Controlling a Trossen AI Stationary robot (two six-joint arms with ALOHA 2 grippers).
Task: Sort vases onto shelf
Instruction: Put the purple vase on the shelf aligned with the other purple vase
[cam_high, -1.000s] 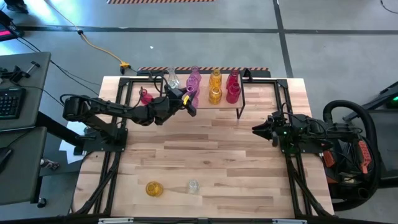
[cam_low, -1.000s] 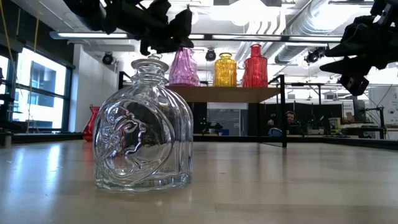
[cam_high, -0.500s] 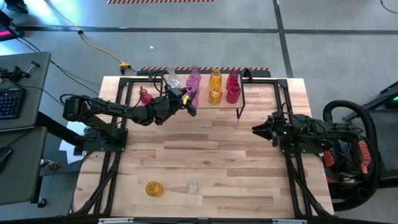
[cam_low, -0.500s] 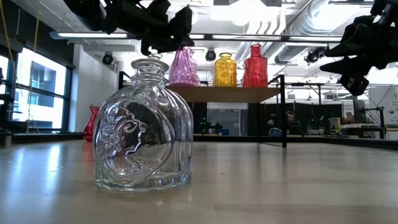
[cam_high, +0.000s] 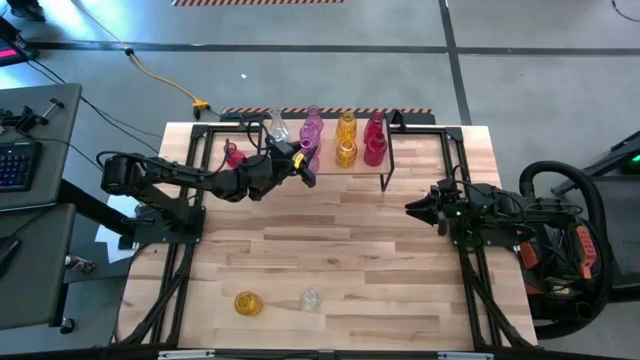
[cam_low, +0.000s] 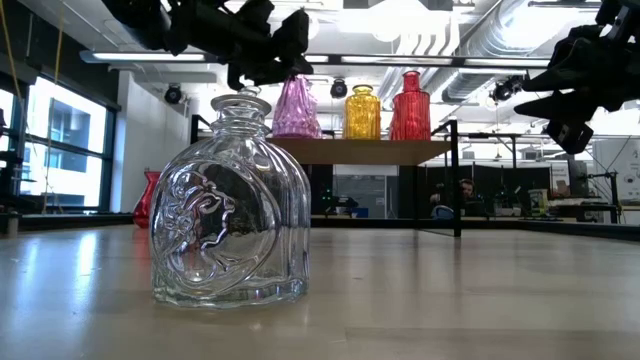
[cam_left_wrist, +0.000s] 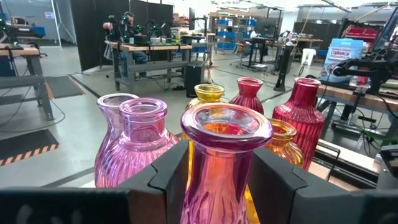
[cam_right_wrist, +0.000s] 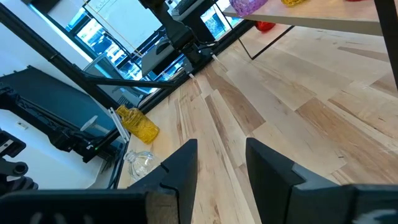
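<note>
The shelf (cam_high: 330, 166) stands at the table's far edge and carries a clear vase (cam_high: 278, 126) and several pink-purple, amber and red vases. My left gripper (cam_high: 306, 167) reaches to the shelf's front and is shut on a pink vase (cam_left_wrist: 225, 168), which stands among the others. My right gripper (cam_high: 410, 208) is open and empty, in the air over the table's right side. A red vase (cam_high: 233, 155) stands on the table left of the shelf. An amber vase (cam_high: 247, 302) and a clear vase (cam_high: 310, 299) are near the table's near edge. My left gripper pinches the pink vase's narrow neck (cam_left_wrist: 217, 174), just under its flared rim, between its two fingers (cam_left_wrist: 171, 177). The fingers come level from the table's near-left side. The vase is upright; in the low view (cam_low: 297, 108) it appears to stand on the shelf board.
Behind the held vase stand two pink-purple vases (cam_left_wrist: 134, 140), amber ones (cam_left_wrist: 209, 94) and red ones (cam_left_wrist: 305, 124), close together. The shelf's black wire legs (cam_high: 388, 170) come down to the table. The tabletop's middle (cam_high: 340, 240) is bare wood.
</note>
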